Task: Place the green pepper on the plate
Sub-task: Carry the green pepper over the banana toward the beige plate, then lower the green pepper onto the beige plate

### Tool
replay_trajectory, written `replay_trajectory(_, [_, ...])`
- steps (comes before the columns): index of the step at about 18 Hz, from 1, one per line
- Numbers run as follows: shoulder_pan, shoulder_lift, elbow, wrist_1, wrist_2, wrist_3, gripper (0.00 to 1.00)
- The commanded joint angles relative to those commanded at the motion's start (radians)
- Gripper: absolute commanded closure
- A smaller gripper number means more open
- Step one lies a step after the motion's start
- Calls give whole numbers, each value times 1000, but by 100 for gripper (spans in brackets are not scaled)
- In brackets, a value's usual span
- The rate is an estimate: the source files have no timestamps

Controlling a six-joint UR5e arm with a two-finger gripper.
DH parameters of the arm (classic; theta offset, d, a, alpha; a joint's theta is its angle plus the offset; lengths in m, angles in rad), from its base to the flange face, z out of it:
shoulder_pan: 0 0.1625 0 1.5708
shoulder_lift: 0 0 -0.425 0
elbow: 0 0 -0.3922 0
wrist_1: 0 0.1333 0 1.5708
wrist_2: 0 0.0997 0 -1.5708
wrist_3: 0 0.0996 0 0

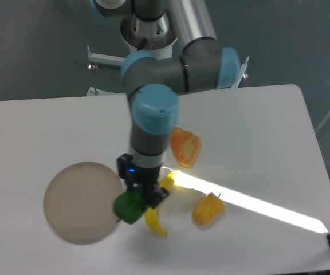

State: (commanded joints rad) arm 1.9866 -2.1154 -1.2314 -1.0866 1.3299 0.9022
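My end effector (135, 201) is clamped on the green pepper (129, 207), which I see hanging under it, off the table (39, 132), right at the plate's (76, 200) right-hand rim. The pepper overlaps that rim in my view; I cannot tell whether it touches the plate. The arm (153, 123) comes down from the top of the picture, wrist pointing straight down, a small blue light lit on its side. Just right of the pepper lies a yellow banana (160, 197), partly hidden behind the end effector. Further right I see a small yellow-orange pepper (208, 208) resting in a bright streak of light. Above it, near the arm's wrist, sits a larger orange pepper (185, 145). The plate itself holds nothing.
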Motion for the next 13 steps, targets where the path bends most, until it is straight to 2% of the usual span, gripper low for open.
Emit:
replay_trajectory(1, [-8,2,-29,37,0,-14,69])
replay_trajectory(4, [-25,18,-100,76,11,-35,69])
replay_trajectory(9, [-31,17,-144,96,28,-36,69])
replay_trajectory(13, [-43,14,-203,169,34,19,69])
